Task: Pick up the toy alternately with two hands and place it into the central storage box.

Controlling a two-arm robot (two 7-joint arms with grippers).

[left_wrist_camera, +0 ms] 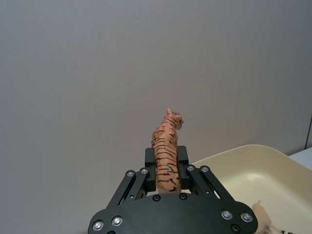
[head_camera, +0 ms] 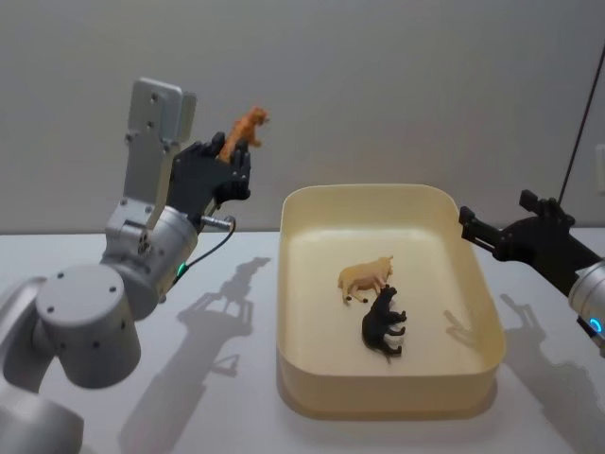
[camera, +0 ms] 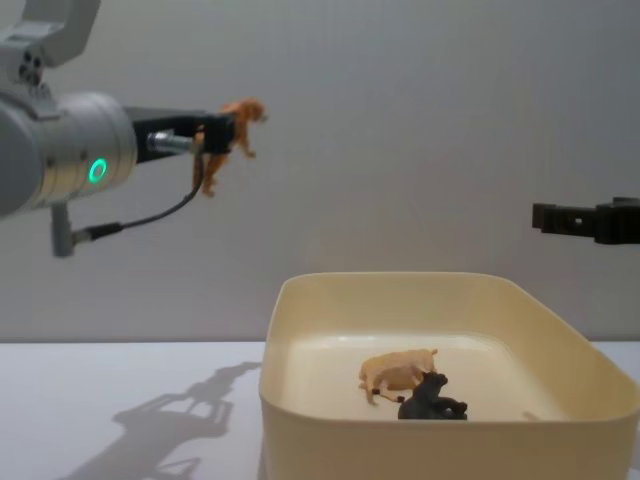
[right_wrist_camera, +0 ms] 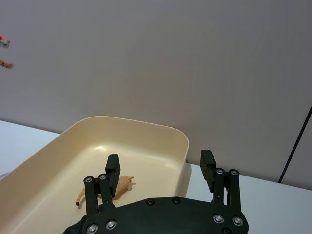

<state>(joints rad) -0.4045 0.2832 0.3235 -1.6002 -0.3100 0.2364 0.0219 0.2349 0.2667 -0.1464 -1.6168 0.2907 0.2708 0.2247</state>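
the left end effector [head_camera: 230, 166] was up high, well left of the storage box [head_camera: 301, 378], and it was clamped on the tiger toy [head_camera: 248, 127] around the hindquarters, head and forelegs poking out past the fingertips. from the left wrist view the striped body sat squarely between the two pads [left_wrist_camera: 183, 156], so the hold looked sound. that tiger looked like a small rigid figure, light, likely hard plastic and a bit slick, so i'd have said the broad flank or rump was the place to pinch, never the thin legs or tail.

the right end effector [head_camera: 492, 232] hung over the box's right rim with its fingers spread and nothing between them. inside the tub lay a tan animal [head_camera: 366, 277] and a black animal [head_camera: 383, 325], touching, both near the middle.

room looked generous: the box walls were high and smooth, the near-left floor of the tub was bare, and the white tabletop [head_camera: 236, 312] between arm and box carried only shadows. the rim was the edge to clear.
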